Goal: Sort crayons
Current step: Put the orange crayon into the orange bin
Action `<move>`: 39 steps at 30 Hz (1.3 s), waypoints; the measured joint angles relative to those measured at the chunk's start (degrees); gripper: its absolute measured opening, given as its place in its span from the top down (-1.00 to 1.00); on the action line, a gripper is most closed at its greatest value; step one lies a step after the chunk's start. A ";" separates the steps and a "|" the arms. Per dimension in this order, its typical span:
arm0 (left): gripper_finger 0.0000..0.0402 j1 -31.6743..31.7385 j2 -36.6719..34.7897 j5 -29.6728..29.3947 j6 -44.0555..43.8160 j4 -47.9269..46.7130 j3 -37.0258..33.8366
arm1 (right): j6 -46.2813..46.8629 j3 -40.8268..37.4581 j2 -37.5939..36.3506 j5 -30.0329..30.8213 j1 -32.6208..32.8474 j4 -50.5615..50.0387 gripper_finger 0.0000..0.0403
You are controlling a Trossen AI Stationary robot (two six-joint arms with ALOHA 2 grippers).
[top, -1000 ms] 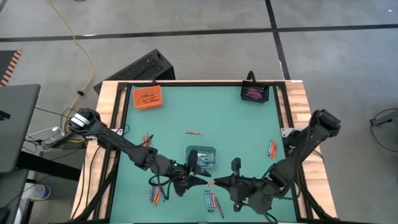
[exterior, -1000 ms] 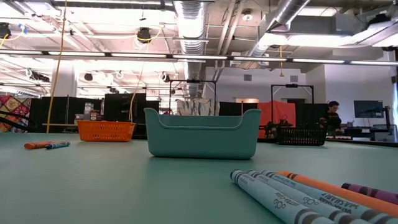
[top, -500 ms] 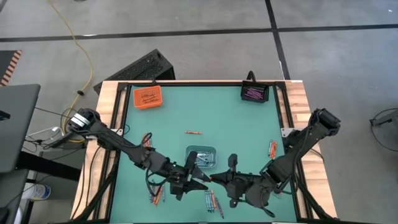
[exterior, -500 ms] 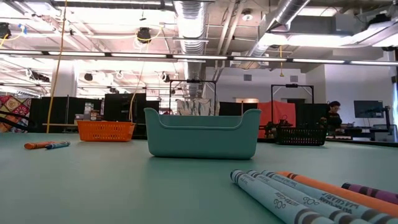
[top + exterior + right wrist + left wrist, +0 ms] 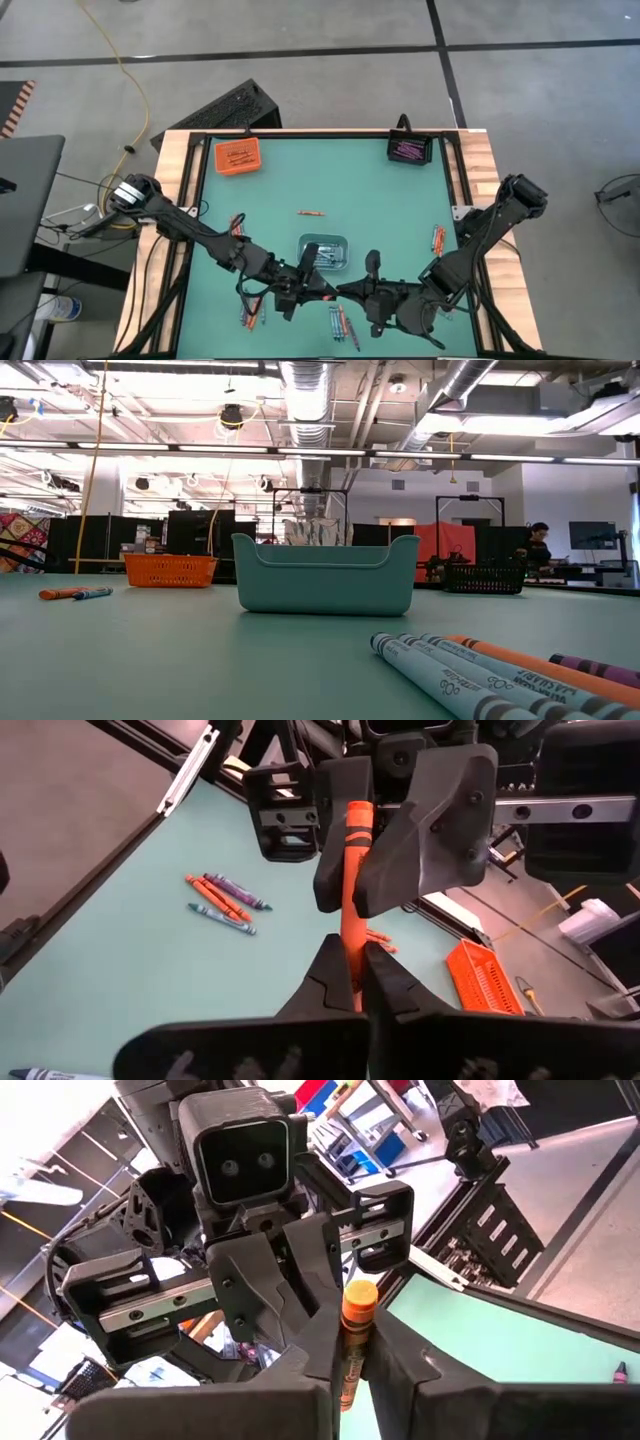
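**Passing an orange crayon end effector to end effector**

Meeting near the front of the green worktop [image 5: 400, 200], our left end effector [image 5: 322, 291] and right end effector [image 5: 345, 291] both pinch one orange crayon [image 5: 352, 870] between them. Other crayons [image 5: 341, 324] lie just in front, more fill the clear-grey tray [image 5: 325, 241], and a lone one [image 5: 311, 213] sits mid-worktop.

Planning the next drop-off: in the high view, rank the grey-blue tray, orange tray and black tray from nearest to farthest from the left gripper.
From the left gripper, shut on the orange crayon:
1. Grey-blue tray, just behind it, mid-table.
2. Orange tray, far left corner.
3. Black tray, far right corner, slightly farther.
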 joint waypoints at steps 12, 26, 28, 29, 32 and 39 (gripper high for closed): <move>0.97 1.92 -0.81 -0.19 0.74 -4.74 0.00 | 7.13 0.00 0.02 2.19 -1.40 -6.06 0.71; 0.97 28.31 -13.28 -12.83 -6.58 -51.47 -0.02 | 54.71 -2.72 0.91 -0.87 -2.81 -46.73 -0.08; 0.97 36.59 -14.42 -10.96 -9.08 -57.33 -0.02 | 59.03 -4.43 1.05 -1.27 -1.18 -47.59 -0.07; 0.97 40.75 -14.82 -9.89 -9.82 -59.95 -0.02 | 61.00 -5.25 1.05 -1.29 -0.23 -47.81 -0.06; 0.97 52.61 -14.99 -4.43 -10.02 -66.09 -0.02 | 66.89 -6.52 1.07 -1.32 2.50 -49.97 -0.02; 0.97 69.66 -14.51 5.14 -7.09 -69.75 -0.04 | 74.54 -7.13 1.05 -1.29 7.17 -51.63 0.07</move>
